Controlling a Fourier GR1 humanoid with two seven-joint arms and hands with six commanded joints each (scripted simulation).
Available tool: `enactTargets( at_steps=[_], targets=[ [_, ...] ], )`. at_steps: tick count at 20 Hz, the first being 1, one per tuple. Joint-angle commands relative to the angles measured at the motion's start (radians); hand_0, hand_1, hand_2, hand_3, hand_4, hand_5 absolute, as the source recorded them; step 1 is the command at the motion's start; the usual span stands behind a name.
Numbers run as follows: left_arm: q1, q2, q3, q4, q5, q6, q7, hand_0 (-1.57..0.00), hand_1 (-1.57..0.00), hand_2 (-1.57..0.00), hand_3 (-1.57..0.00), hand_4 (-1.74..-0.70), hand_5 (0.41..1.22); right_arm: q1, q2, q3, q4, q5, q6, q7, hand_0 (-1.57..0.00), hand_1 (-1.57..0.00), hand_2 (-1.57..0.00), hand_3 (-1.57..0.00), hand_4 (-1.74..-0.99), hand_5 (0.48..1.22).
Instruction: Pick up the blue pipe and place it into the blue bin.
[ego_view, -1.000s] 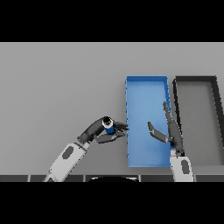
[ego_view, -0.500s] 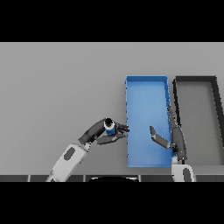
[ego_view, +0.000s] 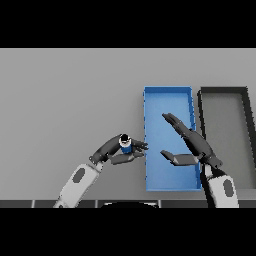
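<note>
The blue pipe (ego_view: 125, 145) is a short blue tube with a dark open top, held upright just left of the blue bin (ego_view: 167, 97). My left hand (ego_view: 119, 152) has its fingers and thumb curled round the pipe, close to the bin's left wall. My right hand (ego_view: 192, 145) hovers over the middle of the bin, fingers straight and pointing up-left, thumb spread toward the pipe, holding nothing.
A black bin (ego_view: 223, 92) stands right beside the blue bin on the right, its far side cut off by the view's edge. Grey table (ego_view: 65, 100) stretches to the left and back.
My right hand has swung left from over the bin's right wall to over its middle, fingers reaching toward the pipe. The left hand and pipe have barely moved.
</note>
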Motion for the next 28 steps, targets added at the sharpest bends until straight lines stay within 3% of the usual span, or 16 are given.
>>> enactTargets(
  at_steps=[1,5,10,18,20,21,23,25,28],
  targets=[
    [0.004,-0.003,0.001,-0.004,-0.005,0.001,0.000,-1.57,-1.57,-1.57,-1.57,-1.47,1.221,-0.041,-0.008,0.023,-0.007,0.001,0.007,0.034,0.00,-0.01,-0.10,0.00,-1.261,0.560],
    [-0.009,-0.013,0.013,0.011,-0.027,-0.010,0.019,-1.57,-1.57,-1.57,-1.57,-1.47,1.221,-0.175,-0.024,0.094,-0.012,-0.006,0.047,0.115,0.00,0.00,-0.05,0.00,-1.296,0.556],
    [0.001,-0.019,0.030,0.018,-0.030,-0.044,-0.023,-1.57,-1.57,-1.57,-1.57,-1.47,1.221,-0.309,0.022,0.166,0.044,-0.047,0.079,0.196,0.00,0.00,-0.04,0.00,-1.282,0.555],
    [-0.002,-0.042,0.060,0.025,-0.033,-0.078,0.008,-1.57,-1.57,-1.57,-1.57,-1.47,1.221,-0.483,0.100,0.235,0.164,-0.008,0.123,0.237,-0.02,-0.03,-0.08,0.00,-1.186,0.521],
    [0.004,-0.040,0.066,0.030,-0.051,-0.081,-0.005,-1.57,-1.57,-1.57,-1.57,-1.47,1.221,-0.519,0.119,0.237,0.211,0.002,0.134,0.234,-0.03,-0.06,-0.11,-0.01,-1.192,0.507],
    [-0.006,-0.047,0.069,0.033,-0.055,-0.082,0.022,-1.57,-1.57,-1.57,-1.57,-1.47,1.221,-0.536,0.118,0.236,0.235,0.001,0.153,0.233,-0.07,-0.11,-0.17,-0.04,-1.204,0.497],
    [0.004,-0.057,0.068,0.029,-0.056,-0.092,0.021,-1.57,-1.57,-1.57,-1.57,-1.52,1.221,-0.560,0.135,0.251,0.252,0.001,0.168,0.239,-0.32,-0.36,-0.38,-0.24,-1.278,0.485],
    [-0.001,-0.052,0.074,0.026,-0.063,-0.096,0.069,-1.57,-1.57,-1.57,-1.57,-1.59,1.221,-0.559,0.154,0.263,0.267,0.010,0.176,0.218,-0.70,-0.70,-0.74,-0.60,-1.406,0.500],
    [-0.001,-0.058,0.084,0.025,-0.068,-0.094,0.075,-1.57,-1.57,-1.57,-1.51,-1.66,1.221,-0.568,0.170,0.260,0.273,-0.008,0.162,0.225,-1.13,-1.13,-1.15,-0.95,-1.551,0.596]
  ],
)
